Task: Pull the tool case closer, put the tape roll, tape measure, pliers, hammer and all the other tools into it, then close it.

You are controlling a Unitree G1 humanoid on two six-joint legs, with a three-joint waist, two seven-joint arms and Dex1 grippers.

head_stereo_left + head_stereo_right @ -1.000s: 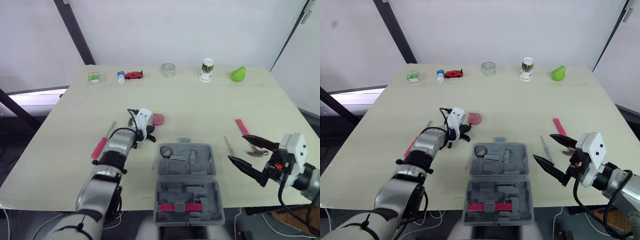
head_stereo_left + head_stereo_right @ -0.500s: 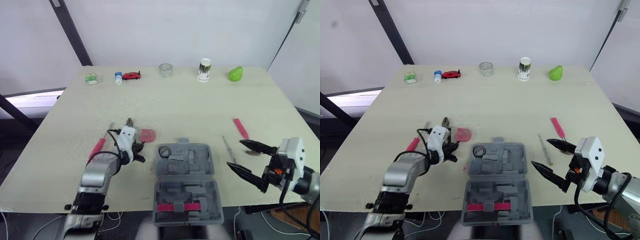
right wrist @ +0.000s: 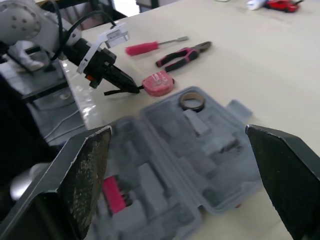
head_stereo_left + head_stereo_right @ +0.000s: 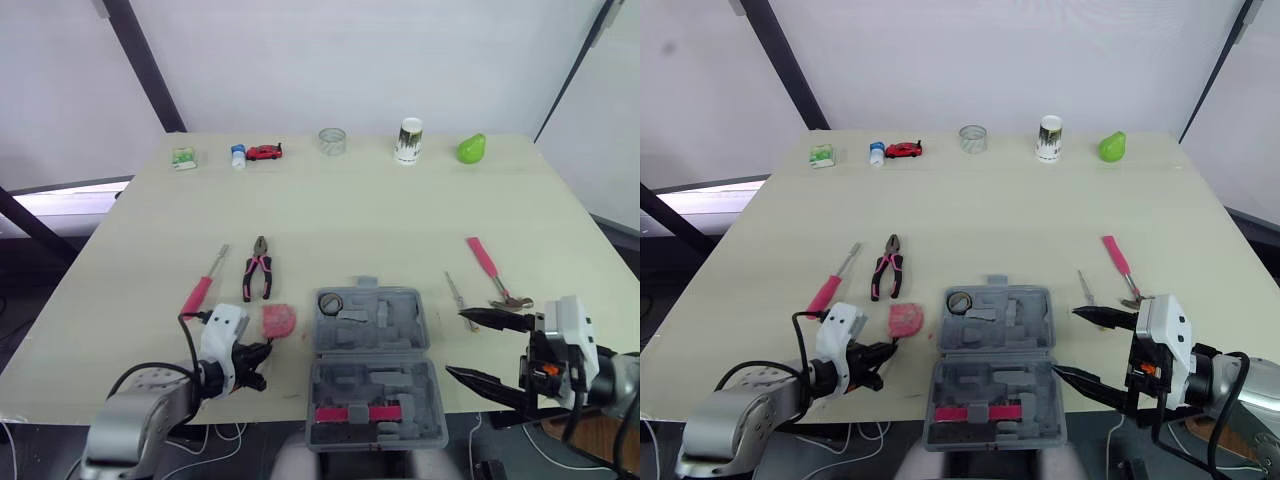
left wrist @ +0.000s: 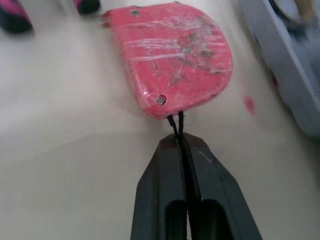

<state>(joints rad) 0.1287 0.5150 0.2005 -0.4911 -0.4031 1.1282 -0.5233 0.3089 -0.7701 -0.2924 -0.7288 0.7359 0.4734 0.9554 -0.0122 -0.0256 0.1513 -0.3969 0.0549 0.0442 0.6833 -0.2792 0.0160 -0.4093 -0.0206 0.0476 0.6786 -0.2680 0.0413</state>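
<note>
L jaws: together, clamped on black cord [image 5: 176, 120] of tape measure [image 4: 278, 319]. R jaws: wide apart, empty, hovering just off R side of tool case [image 4: 400, 380].
Tool case: open, at near edge of tabletop [image 4: 380, 220]; tape roll [image 4: 332, 302] sits in far half.
Tape measure: flat on tabletop, just L of case, not inside.
Outside case: pliers [image 4: 258, 270], pink-handled screwdriver [image 4: 203, 290], hammer [image 4: 487, 265], slim metal tool [image 4: 456, 292].
Step (est.): pulling tape measure nearer. Next move needs: drag it a little nearer by cord, release on tabletop, still outside case.
</note>
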